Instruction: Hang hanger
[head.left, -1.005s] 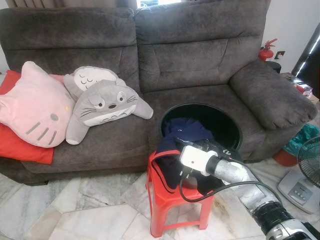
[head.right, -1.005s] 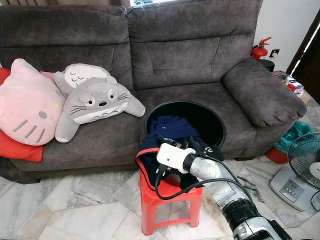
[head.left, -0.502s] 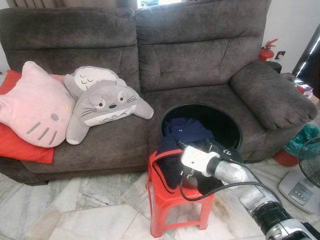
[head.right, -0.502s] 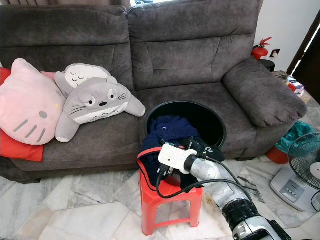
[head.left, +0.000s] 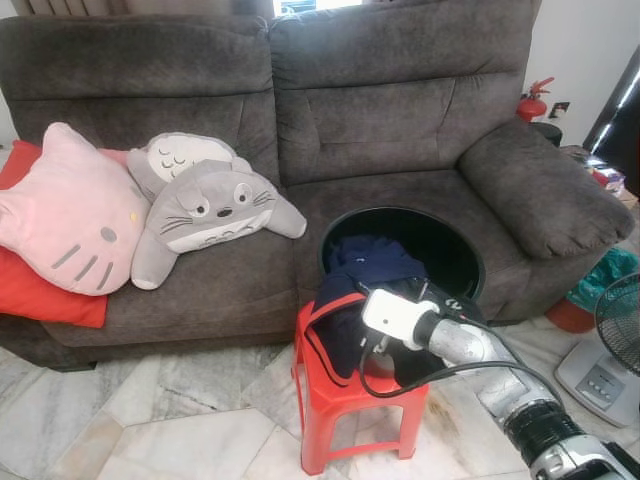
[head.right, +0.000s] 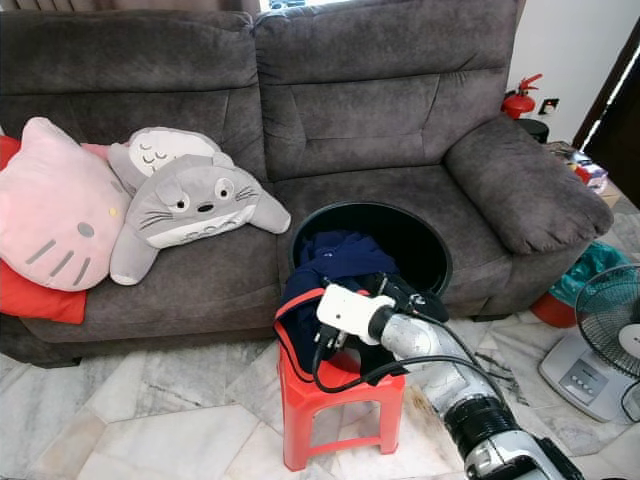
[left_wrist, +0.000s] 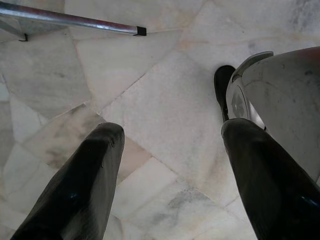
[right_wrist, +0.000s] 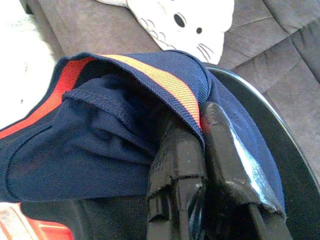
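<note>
Eye views: right gripper (head.right: 372, 296) reached to blue shirt (head.right: 335, 262) over black basket (head.right: 430, 255) rim, above red stool (head.right: 335, 395). Couldn't spot hanger; task likely just begun.

Right wrist view: fingers (right_wrist: 200, 150) pinched together on shirt's striped edge.

Left wrist view: left gripper (left_wrist: 170, 150) spread wide, holding nothing, over floor (left_wrist: 150, 100).

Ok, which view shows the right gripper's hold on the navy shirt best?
The right wrist view: the right gripper has its fingers pinched together on the navy shirt at its orange-striped edge. Both eye views show the shirt spilling from the black tub over the red stool, with the wrist camera hiding the fingers.
</note>
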